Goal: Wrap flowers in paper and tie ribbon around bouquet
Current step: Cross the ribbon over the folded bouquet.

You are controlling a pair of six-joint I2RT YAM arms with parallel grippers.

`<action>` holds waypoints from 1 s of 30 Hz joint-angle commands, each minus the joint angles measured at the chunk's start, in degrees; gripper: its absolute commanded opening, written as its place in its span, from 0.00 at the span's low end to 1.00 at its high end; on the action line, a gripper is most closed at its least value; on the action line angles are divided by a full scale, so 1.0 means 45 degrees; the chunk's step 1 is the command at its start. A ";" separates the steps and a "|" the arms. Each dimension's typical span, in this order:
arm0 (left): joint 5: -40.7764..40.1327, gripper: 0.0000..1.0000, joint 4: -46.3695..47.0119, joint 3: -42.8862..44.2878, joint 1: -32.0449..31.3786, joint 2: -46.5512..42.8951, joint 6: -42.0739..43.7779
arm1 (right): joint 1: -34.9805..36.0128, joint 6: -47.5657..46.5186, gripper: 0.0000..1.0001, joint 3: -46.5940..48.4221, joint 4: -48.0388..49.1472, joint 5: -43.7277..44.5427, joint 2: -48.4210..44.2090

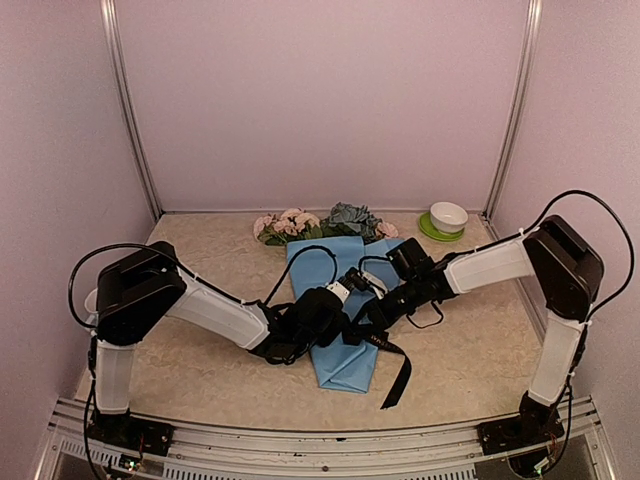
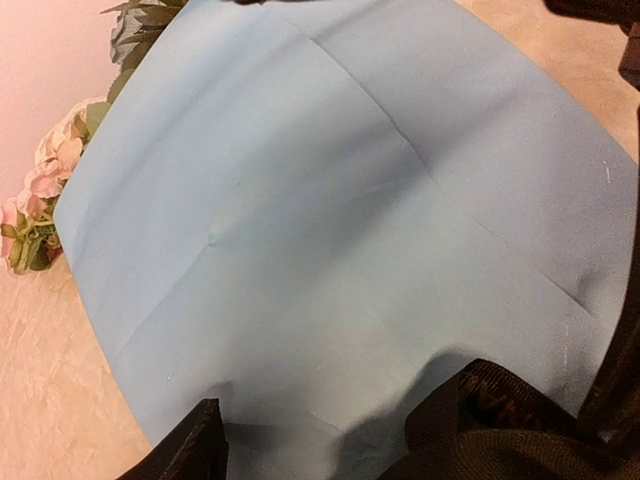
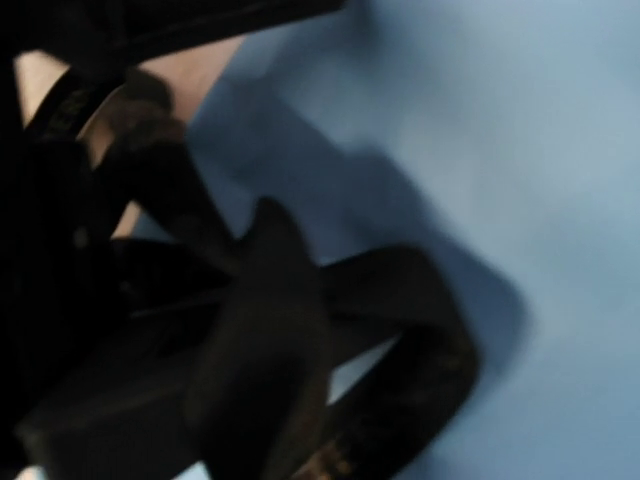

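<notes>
The bouquet lies mid-table: a cone of light blue paper (image 1: 335, 265) with the pink and blue-grey flowers (image 1: 318, 223) at its far end. In the left wrist view the paper (image 2: 330, 220) fills the frame and the flowers (image 2: 45, 190) peek out at the left. My left gripper (image 1: 335, 300) (image 2: 320, 435) hovers open over the paper, nothing between its fingers. The black ribbon (image 1: 400, 372) crosses the cone and trails toward the front; a fold of the ribbon (image 2: 500, 415) hides the left gripper's right finger. My right gripper (image 1: 368, 322) (image 3: 265, 300) is blurred, a single dark wedge with the ribbon (image 3: 430, 360) looping out of it.
A white bowl (image 1: 448, 216) on a green saucer (image 1: 432, 232) stands at the back right corner. Pale walls with metal posts (image 1: 130, 110) close in the table on three sides. Black cables hang from both arms over the bouquet.
</notes>
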 commanded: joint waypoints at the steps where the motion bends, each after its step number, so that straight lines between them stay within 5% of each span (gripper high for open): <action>1: -0.0082 0.66 0.0304 0.0072 0.0076 0.0437 -0.0269 | 0.0017 -0.0527 0.12 -0.0278 -0.0408 -0.1158 -0.0716; 11: 0.0091 0.44 0.0573 -0.0028 0.0086 0.0492 -0.0357 | -0.0002 -0.1288 0.16 -0.0743 -0.1179 -0.1908 -0.1999; 16: 0.0294 0.43 0.0799 -0.0243 0.0076 0.0355 -0.0333 | -0.0077 -0.0996 0.16 -0.0771 -0.1041 -0.1890 -0.2173; 23: 0.0523 0.42 0.0871 -0.0463 0.0057 0.0218 -0.0385 | -0.0919 0.0137 0.16 0.0721 -0.1067 0.0814 -0.1845; 30: 0.0829 0.08 0.1028 -0.0569 0.0003 0.0180 -0.0350 | -0.1096 -0.0051 0.15 0.3390 -0.2451 0.2265 0.0121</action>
